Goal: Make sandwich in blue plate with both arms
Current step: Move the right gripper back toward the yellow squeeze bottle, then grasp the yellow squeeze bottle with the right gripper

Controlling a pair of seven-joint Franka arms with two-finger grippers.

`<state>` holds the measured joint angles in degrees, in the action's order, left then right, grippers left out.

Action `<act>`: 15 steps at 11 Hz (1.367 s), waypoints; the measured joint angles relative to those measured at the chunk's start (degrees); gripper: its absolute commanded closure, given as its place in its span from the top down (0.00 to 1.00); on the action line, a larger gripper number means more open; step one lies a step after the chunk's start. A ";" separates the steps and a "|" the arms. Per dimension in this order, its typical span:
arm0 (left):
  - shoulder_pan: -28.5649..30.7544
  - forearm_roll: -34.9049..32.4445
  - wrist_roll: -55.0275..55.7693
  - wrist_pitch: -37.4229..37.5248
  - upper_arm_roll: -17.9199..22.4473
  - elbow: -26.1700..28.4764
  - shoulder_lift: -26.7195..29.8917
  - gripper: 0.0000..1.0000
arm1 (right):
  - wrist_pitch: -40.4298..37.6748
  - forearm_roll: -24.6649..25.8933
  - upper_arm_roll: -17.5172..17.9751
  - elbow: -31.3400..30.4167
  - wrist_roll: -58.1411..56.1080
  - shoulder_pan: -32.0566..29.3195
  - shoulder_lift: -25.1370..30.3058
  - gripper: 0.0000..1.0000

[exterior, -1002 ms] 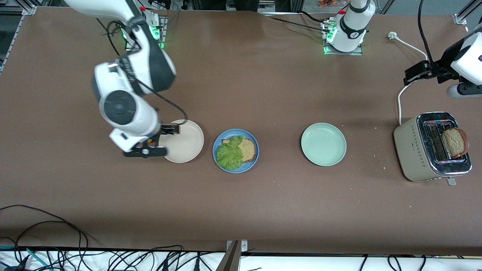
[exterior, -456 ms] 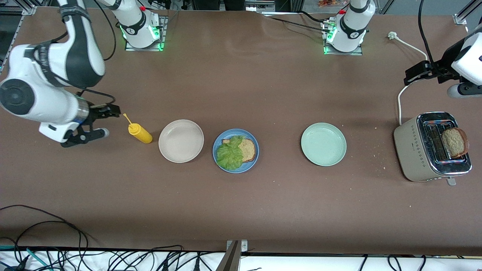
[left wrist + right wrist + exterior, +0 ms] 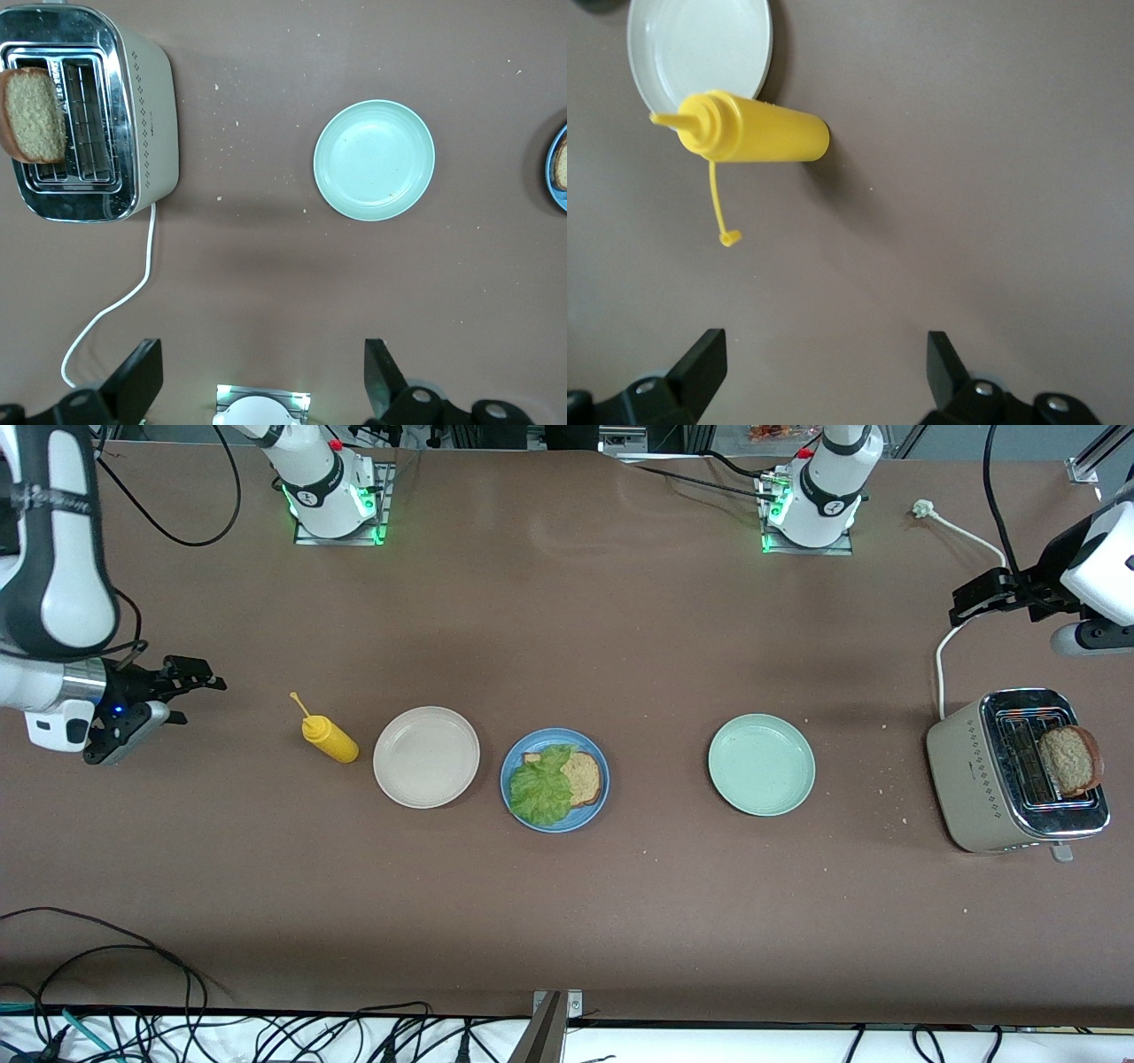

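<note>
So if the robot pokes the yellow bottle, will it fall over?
Probably, yes. The yellow bottle stands upright, tall and narrow for its base, so a poke near the top would likely tip it. It is round, so it might then roll. It looks like soft plastic, so it should squash a little, not break.

Plates: three in total, namely one blue plate [image 3: 512,766], one beige plate [image 3: 426,757] and one green plate [image 3: 761,764]. Bread slices: two, one on the blue plate [image 3: 586,778] under one lettuce leaf [image 3: 540,788], and one in the toaster [image 3: 1070,760]; toasters [image 3: 983,775]: one, with one white cord [image 3: 941,664]. Squeeze bottles [image 3: 328,738]: one, yellow; arms: two, each with one pincer, the left pincer [image 3: 974,599] and the right pincer [image 3: 190,682], both with fingers spread apart; worktops [image 3: 567,921]: one.
</note>
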<state>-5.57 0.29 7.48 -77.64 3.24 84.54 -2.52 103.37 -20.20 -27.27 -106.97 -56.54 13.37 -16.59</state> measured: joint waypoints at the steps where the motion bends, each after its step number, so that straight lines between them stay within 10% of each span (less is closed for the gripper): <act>1: 0.00 0.00 0.00 0.00 0.00 0.00 -0.01 1.00 | 0.21 -3.90 0.00 -0.15 -6.83 -2.05 -1.93 1.00; 8: -0.06 0.00 -0.04 0.00 -0.40 -0.04 -0.05 1.00 | -0.73 -38.80 0.43 0.07 -59.74 -6.83 -19.28 1.00; 15: -0.12 0.00 -0.04 0.00 -0.38 -0.04 -0.05 1.00 | -13.44 -46.97 1.83 0.79 -83.42 -6.77 -23.05 1.00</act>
<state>-5.70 0.29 7.44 -77.64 2.86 84.50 -2.57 89.93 -67.17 -25.44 -106.18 -139.96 6.59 -39.64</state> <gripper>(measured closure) 0.000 0.000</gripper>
